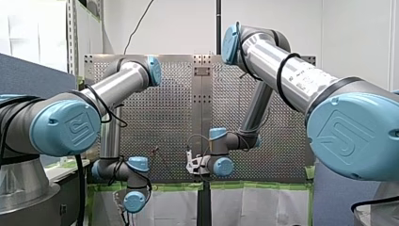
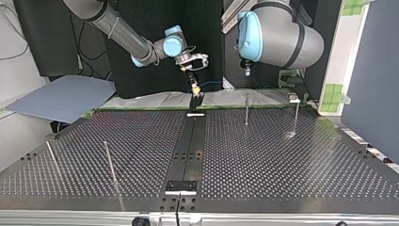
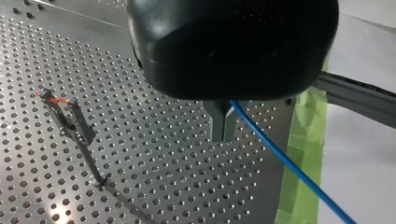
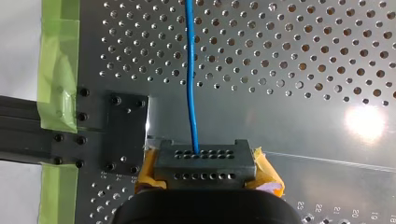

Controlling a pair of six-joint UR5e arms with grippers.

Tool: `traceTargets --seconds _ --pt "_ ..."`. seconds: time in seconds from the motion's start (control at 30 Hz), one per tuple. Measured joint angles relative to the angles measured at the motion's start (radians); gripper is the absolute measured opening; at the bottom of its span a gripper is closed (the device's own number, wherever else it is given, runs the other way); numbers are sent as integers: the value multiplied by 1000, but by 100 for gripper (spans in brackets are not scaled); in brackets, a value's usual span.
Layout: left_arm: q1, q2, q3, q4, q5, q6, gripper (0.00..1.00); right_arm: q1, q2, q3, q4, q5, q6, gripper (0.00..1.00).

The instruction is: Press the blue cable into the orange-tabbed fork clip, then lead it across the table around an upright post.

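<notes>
Posts first: at the top view's lower left, two bare upright posts stand well apart from the action, so I'd judge the routing leg is not yet begun. Sliding right, my right arm slants down from the upper left corner, wrist bent so my right gripper hangs nose-down over the far edge of the table, at the middle of the frame. Its wrist view shows the yellow-padded fingers wide apart, holding a dark block with rows of holes, and the blue cable runs straight ahead from between them over the perforated plate. I read that as the anchor end, keeping the line from sagging. Further right in the top view, a thin blue line leaves that tool toward my left arm, with another post standing below it in the frame. My left arm fills the upper right, a blue-capped joint turned toward the camera, tool pointing down. In its wrist view my left gripper is narrow, metal fingers together, and the cable runs off from them past the green tape. It looks clamped, though the housing hides the actual pinch. Beside those fingers, and apart from them, the orange-tabbed fork clip stands on its stalk with no cable in it. So the cable spans both tools, poised, I judge, to be carried over and pressed in.
</notes>
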Motion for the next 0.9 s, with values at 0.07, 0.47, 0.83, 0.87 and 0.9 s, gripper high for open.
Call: traceTargets --seconds 0.07,0.47,0.83,0.87,0.9 --pt "1 17 0 -17 0 2 0 0 0 -2 0 -2 2 0" --pt "4 119 -7 -104 -10 3 0 -5 2 -5 -4 -17 5 0" --pt "14 222 -26 -147 -34 3 0 -19 5 -6 -4 -18 7 0" --pt "15 233 -28 -147 -32 2 0 -20 5 -6 -4 -18 7 0" --pt "15 241 -29 -147 -29 1 0 -20 5 -6 -4 -18 6 0"
